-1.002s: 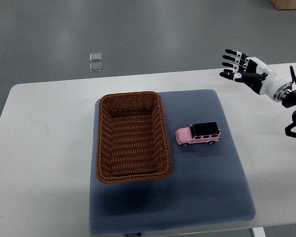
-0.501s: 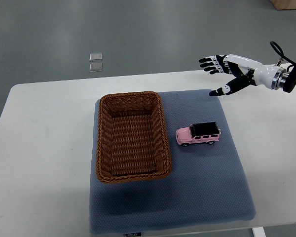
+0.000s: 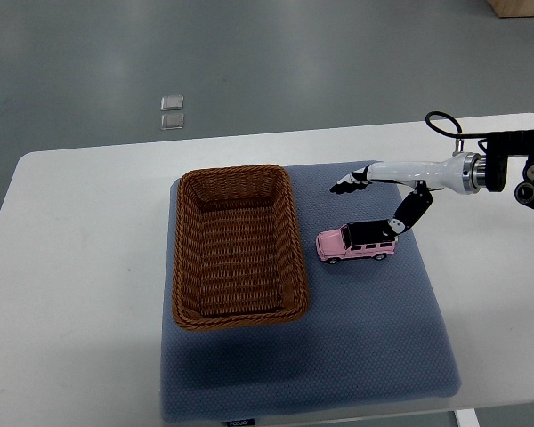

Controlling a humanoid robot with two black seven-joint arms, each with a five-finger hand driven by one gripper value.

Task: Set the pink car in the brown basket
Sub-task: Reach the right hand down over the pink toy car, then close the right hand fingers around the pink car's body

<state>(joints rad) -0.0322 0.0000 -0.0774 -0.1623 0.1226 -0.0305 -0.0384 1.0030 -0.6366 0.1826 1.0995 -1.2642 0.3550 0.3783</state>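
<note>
The white table [image 3: 80,267] carries a blue mat [image 3: 365,338] with wide bare margins left and right. On the mat's left half sits the brown basket [image 3: 238,245], empty inside. The right hand [image 3: 387,200] has swung in from the table's far right corner, fingers [image 3: 349,185] spread. The pink car [image 3: 357,242] stands just right of the basket, the thumb hovering above its rear roof.

Bright, even overhead light; soft shadows, sharp focus.
</note>
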